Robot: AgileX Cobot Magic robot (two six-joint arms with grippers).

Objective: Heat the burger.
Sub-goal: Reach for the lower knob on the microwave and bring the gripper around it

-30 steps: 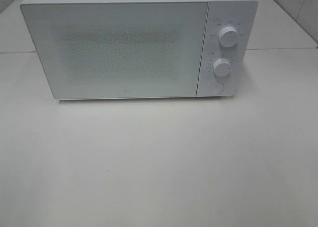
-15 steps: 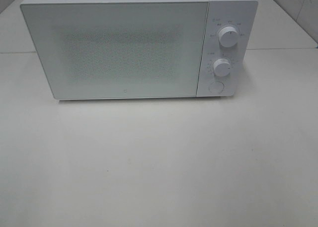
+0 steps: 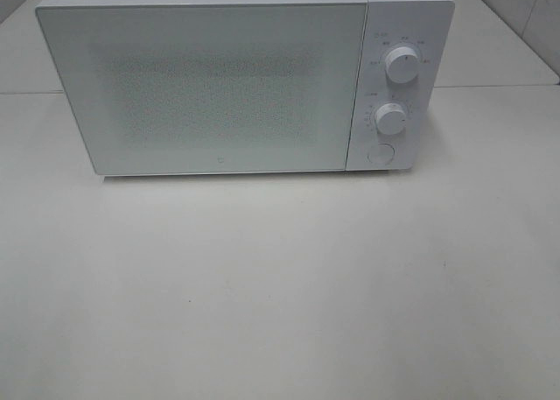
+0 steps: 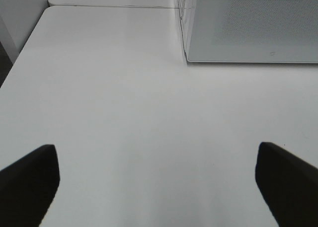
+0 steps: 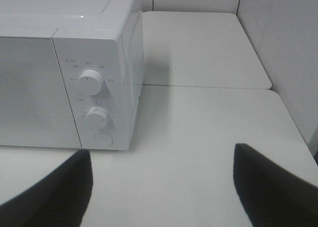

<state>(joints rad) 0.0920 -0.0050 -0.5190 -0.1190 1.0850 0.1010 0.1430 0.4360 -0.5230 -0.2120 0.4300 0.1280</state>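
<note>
The burger is out of view in every frame. A white microwave [image 3: 227, 76] stands at the back of the table with its door [image 3: 206, 89] shut; the mesh window shows nothing I can make out inside. Neither arm appears in the exterior high view. In the left wrist view my left gripper [image 4: 159, 187] is open over bare table, short of the microwave's [image 4: 253, 26] front corner. In the right wrist view my right gripper [image 5: 164, 187] is open, with nothing between its fingers, and faces the microwave's [image 5: 64, 73] control panel from a distance.
Two white dials [image 3: 401, 64] [image 3: 390, 118] and a round button [image 3: 381, 153] sit on the microwave's right panel. White table [image 3: 280, 286] spreads in front. A tiled wall [image 5: 278, 33] rises at the right, and the table's left edge [image 4: 22, 53] shows in the left wrist view.
</note>
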